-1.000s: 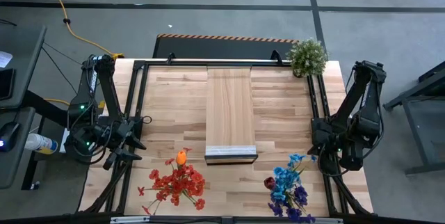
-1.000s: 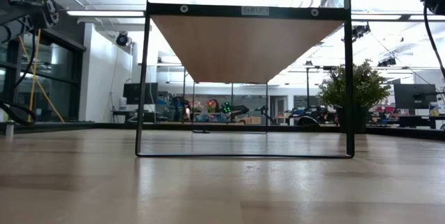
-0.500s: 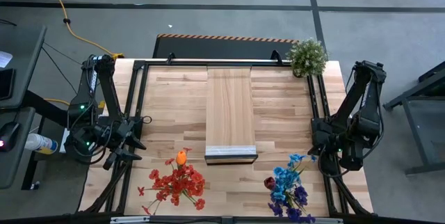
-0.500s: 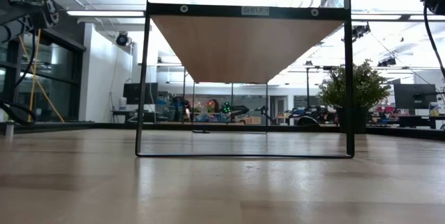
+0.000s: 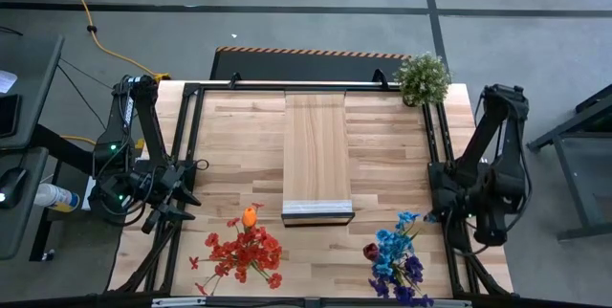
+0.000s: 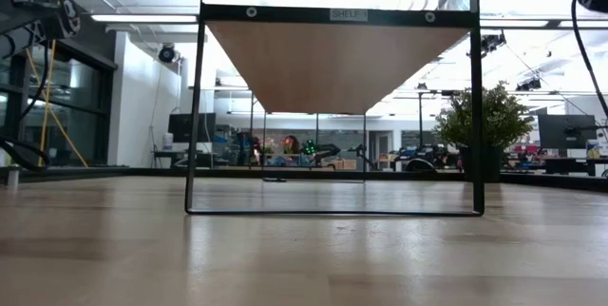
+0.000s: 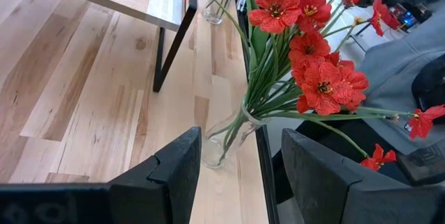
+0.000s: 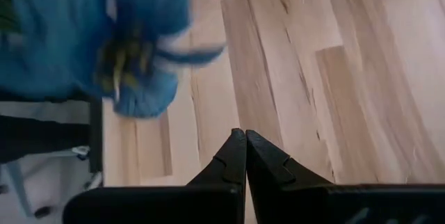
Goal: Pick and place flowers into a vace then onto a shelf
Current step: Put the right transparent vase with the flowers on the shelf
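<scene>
Red flowers with one orange head stand in a clear glass vase on the tabletop near its front edge, left of centre. Blue and purple flowers stand front right; they are blurred in the right wrist view. A second glass vase holding green stems shows beside the shelf's leg. The shelf stands mid-table. My left gripper hangs open left of the red flowers, its fingers apart, short of the vase. My right gripper is shut just right of the blue flowers.
A bushy potted plant sits at the table's far right corner. The shelf's black frame stands on the tabletop, with room beneath the board. A person in grey is just beyond the table's near edge.
My right arm has edged toward the table's near edge, nearer the blue flowers, its gripper still shut. The flowers and vases have not moved.
</scene>
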